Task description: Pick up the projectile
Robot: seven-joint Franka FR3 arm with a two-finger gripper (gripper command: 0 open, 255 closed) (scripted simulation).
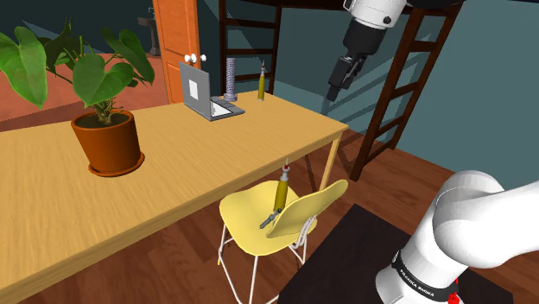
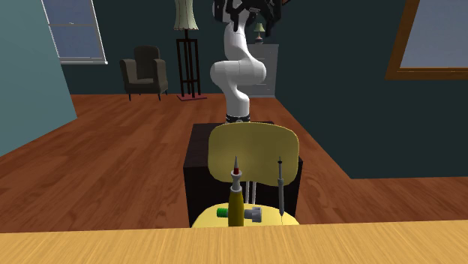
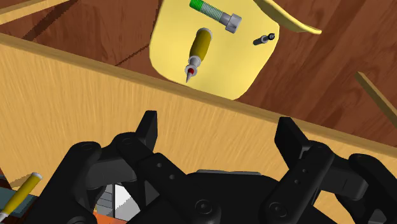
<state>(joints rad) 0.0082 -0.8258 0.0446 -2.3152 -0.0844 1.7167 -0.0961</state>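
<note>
Your pincer [image 3: 219, 124] is wide open, high above the table [image 3: 95, 95] edge. The projectile [image 3: 201, 46] stands upright mid-seat on the yellow chair [image 3: 222, 70]. Descend straight and clasp its olive body, avoiding the bolt [image 3: 219, 16].

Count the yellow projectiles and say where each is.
2. One olive-yellow pointed projectile stands on the yellow chair seat; a second projectile stands on the wooden table near the open grey laptop.

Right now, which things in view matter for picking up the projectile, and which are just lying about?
Job: olive projectile, upright on the yellow chair; similar projectile on the table, which is meant unclear; gripper, open.

Lying about: green bolt and thin dark tool on the chair; potted plant; laptop.
</note>
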